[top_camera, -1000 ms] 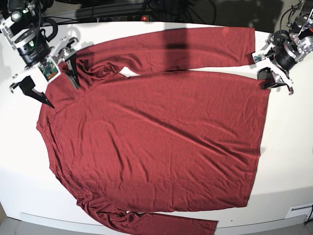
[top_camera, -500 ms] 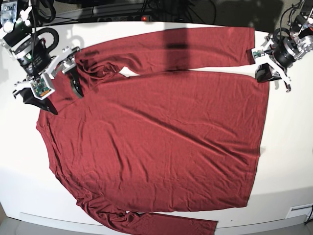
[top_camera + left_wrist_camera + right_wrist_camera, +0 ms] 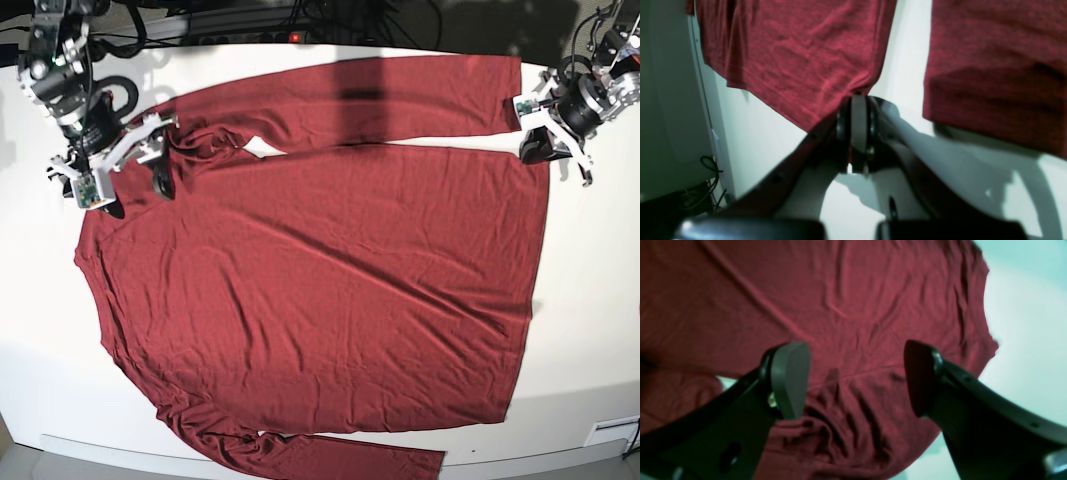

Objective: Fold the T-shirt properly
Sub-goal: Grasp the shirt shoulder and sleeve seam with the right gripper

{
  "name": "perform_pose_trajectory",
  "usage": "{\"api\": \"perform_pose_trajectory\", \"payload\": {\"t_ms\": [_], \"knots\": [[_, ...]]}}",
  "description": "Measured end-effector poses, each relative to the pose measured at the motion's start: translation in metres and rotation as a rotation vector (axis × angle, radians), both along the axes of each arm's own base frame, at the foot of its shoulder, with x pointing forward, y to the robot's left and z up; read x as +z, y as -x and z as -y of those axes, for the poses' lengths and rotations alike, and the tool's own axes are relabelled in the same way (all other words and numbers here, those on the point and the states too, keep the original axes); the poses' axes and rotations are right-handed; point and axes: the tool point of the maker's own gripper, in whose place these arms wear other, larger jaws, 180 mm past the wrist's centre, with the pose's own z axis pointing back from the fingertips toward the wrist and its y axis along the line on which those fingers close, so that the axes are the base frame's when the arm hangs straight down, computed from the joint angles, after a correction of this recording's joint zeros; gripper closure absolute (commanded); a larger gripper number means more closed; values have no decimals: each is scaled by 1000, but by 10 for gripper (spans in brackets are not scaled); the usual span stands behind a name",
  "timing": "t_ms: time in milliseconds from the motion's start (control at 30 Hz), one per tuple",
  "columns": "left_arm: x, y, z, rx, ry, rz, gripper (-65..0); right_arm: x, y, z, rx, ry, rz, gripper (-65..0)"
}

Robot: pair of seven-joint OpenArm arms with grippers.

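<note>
The maroon T-shirt (image 3: pixel 330 280) lies spread flat on the white table, one long sleeve (image 3: pixel 380 100) stretched along the far side and the other (image 3: pixel 300 455) bunched at the near edge. At the right of the base view my left gripper (image 3: pixel 538 150) is shut on the shirt's hem corner. The left wrist view shows the jaws (image 3: pixel 858 100) closed with the fabric (image 3: pixel 800 60) pinched between them. My right gripper (image 3: pixel 135 192) stands open over the shoulder area at the left. In the right wrist view its fingers straddle wrinkled cloth (image 3: pixel 840 306) around the gripper's centre (image 3: pixel 855 380).
Bare white table (image 3: pixel 590 300) shows to the right of the hem and at the left corners. A power strip and cables (image 3: pixel 290 35) run behind the table's far edge. Loose cables (image 3: pixel 706 186) hang past the table's edge in the left wrist view.
My left gripper has closed on the hem corner. The right arm has shifted a little to the right over the shoulder, its jaws staying wide.
</note>
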Motion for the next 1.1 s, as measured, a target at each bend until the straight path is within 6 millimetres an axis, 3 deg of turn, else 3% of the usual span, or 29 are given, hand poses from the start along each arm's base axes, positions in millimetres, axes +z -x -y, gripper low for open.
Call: {"api": "perform_pose_trajectory", "payload": {"t_ms": [133, 300, 567, 1100], "knots": [[0, 0, 1, -1, 3, 0, 0, -36, -1, 4, -42, -46, -91, -439], [0, 0, 1, -2, 4, 0, 0, -66, 6, -23, 90, -5, -180, -439], [0, 0, 2, -4, 7, 1, 0, -84, 4, -72, 235, 34, -215, -439], [0, 0, 2, -4, 8, 0, 0, -99, 8, -67, 211, 44, -244, -439]]}}
